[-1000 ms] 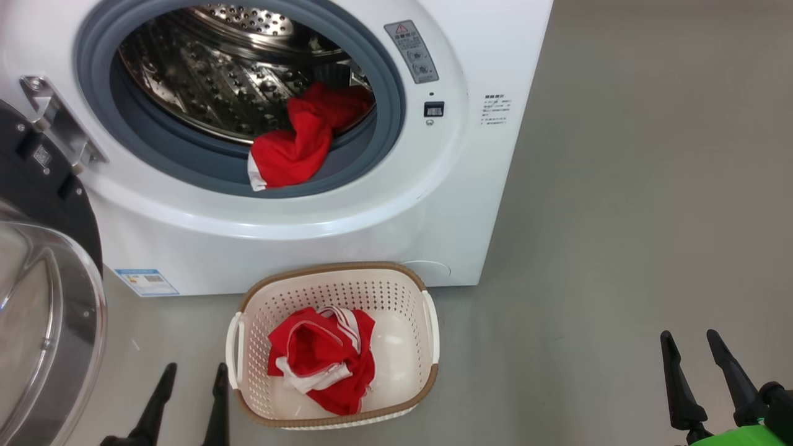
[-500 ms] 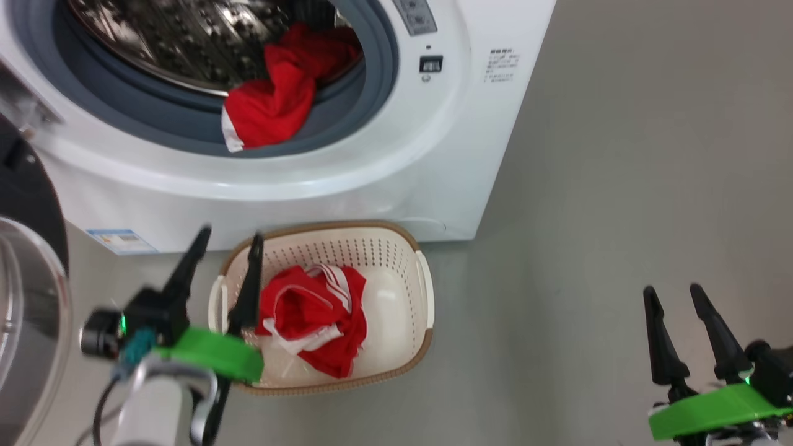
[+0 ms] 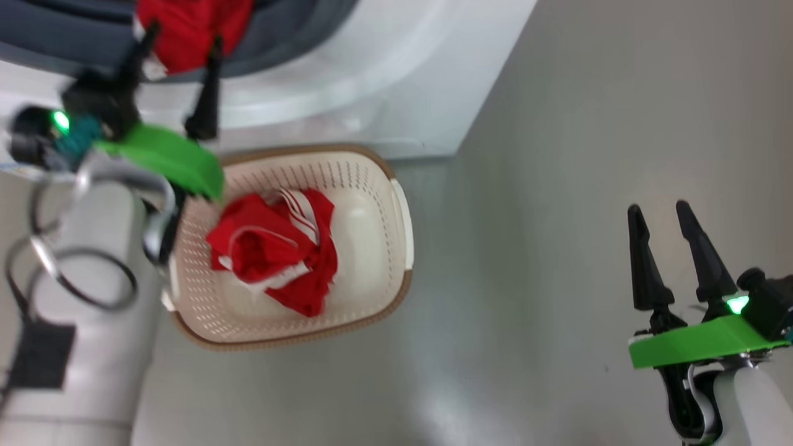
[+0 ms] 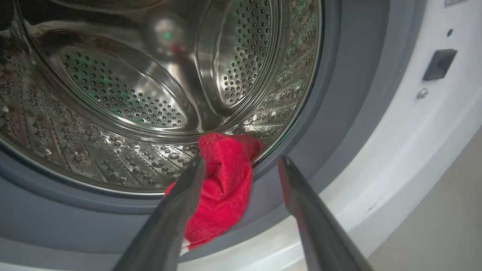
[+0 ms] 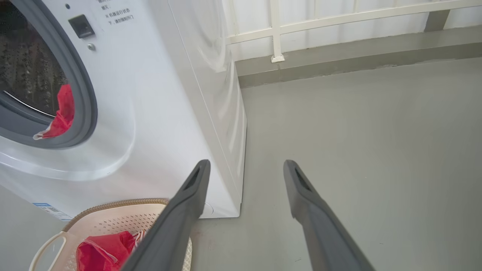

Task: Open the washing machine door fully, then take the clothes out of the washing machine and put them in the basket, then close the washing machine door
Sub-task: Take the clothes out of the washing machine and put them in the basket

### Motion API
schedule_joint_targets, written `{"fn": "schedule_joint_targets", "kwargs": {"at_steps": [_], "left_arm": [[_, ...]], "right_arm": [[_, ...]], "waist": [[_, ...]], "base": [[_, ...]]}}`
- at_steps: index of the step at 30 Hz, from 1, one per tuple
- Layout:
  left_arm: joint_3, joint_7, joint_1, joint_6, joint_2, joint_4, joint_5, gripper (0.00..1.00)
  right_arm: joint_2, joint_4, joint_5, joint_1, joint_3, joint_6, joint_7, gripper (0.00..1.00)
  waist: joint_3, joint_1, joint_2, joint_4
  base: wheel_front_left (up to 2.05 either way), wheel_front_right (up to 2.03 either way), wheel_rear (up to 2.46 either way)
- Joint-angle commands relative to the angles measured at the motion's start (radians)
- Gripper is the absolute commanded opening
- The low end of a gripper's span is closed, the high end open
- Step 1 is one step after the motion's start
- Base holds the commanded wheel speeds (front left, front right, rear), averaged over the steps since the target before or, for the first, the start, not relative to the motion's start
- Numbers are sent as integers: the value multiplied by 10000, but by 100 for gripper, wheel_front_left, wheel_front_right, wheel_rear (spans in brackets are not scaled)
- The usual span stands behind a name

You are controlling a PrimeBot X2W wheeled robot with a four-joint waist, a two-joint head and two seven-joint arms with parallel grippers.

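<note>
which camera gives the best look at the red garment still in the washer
Left wrist view: the red garment is close and sharp, draped from the drum over the grey ring. The head view shows a blurred part at its top edge; the right wrist view shows a small strip far left.

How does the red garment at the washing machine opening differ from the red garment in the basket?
The bright red fabric garment at the opening drapes over the grey rubber ring; the red striped garment lies bunched inside the cream plastic basket. The first shows little white edging; the second shows white stripes. The open left tool points at the first. Both are crumpled red fabric.
</note>
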Motion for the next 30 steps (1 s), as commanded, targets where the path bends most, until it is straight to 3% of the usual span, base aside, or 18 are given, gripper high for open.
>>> {"fn": "schedule_joint_targets", "kwargs": {"at_steps": [1,12,23,26,30], "left_arm": [[260,-78,-553,-54,497,249,-198,100],[72,-78,-2794,-55,1043,2550,-234,100],[-306,-78,-3886,-55,1497,3417,-148,100],[-304,-78,-3996,-55,1506,3329,-124,2],[-106,-78,-3892,-55,1433,2771,-222,0]], "right_arm": [[-16,-276,42,-161,205,46,-63,100],[73,-384,130,-550,301,46,-63,100],[94,-408,359,-724,512,46,-63,100],[95,-420,388,-754,504,46,-63,100],[96,-418,407,-809,486,46,-63,100]], "waist": [[970,0,-1,-512],[1817,0,-1,-1146],[2241,0,-1,-1601],[2284,0,-1,-1617],[2282,0,-1,-1546]], "base": [[0,0,0],[0,0,0],[0,0,0],[0,0,0],[0,0,0]]}}
